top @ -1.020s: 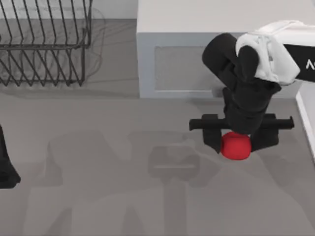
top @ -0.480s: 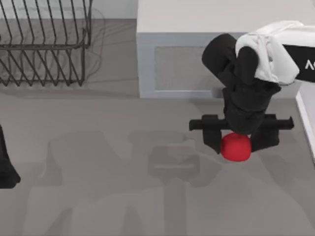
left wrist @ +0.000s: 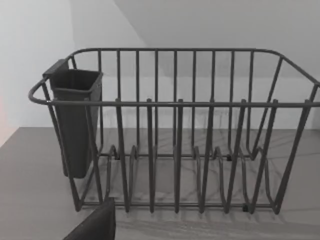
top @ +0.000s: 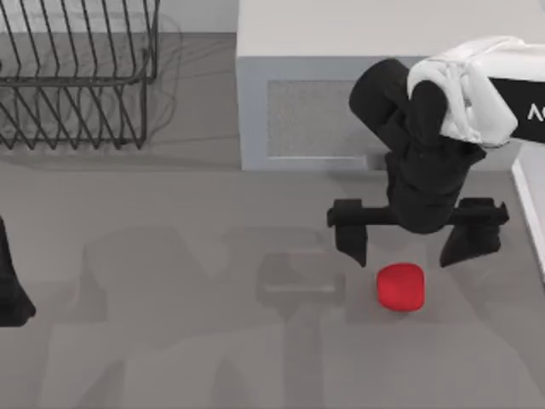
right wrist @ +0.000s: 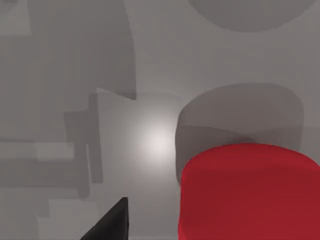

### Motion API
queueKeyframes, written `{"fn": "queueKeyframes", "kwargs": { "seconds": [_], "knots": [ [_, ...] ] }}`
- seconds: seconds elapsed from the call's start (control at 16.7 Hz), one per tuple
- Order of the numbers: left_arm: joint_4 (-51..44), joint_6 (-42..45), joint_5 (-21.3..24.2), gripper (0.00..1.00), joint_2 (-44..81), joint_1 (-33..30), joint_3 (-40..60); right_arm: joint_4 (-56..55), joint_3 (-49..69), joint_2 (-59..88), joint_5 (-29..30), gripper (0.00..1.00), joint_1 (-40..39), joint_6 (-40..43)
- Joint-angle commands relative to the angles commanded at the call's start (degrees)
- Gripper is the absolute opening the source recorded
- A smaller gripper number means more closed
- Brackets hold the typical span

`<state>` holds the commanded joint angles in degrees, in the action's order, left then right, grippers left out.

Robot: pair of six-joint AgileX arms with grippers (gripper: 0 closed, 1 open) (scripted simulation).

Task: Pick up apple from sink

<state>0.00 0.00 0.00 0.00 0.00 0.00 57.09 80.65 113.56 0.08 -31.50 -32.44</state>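
The right gripper (top: 415,243) is seen right of centre, fingers spread, apple (top: 400,286) lying just below it. The left arm (top: 10,285) is parked at the left edge.

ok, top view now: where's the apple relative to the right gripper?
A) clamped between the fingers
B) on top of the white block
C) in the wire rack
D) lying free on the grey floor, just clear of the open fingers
D: the apple lies alone on the grey surface, and the right gripper stands apart from it with its fingers spread wide, gripping nothing.
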Motion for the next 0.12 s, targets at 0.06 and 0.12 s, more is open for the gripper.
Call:
{"fn": "queueKeyframes", "kwargs": {
  "seconds": [0.06, 0.12],
  "knots": [
    [0.00, 0.00, 0.00, 1.00, 0.00, 0.00, 0.00, 0.00, 0.00, 0.00, 0.00, 1.00, 0.00, 0.00],
    [0.00, 0.00, 0.00, 1.00, 0.00, 0.00, 0.00, 0.00, 0.00, 0.00, 0.00, 1.00, 0.00, 0.00]
  ]
}}
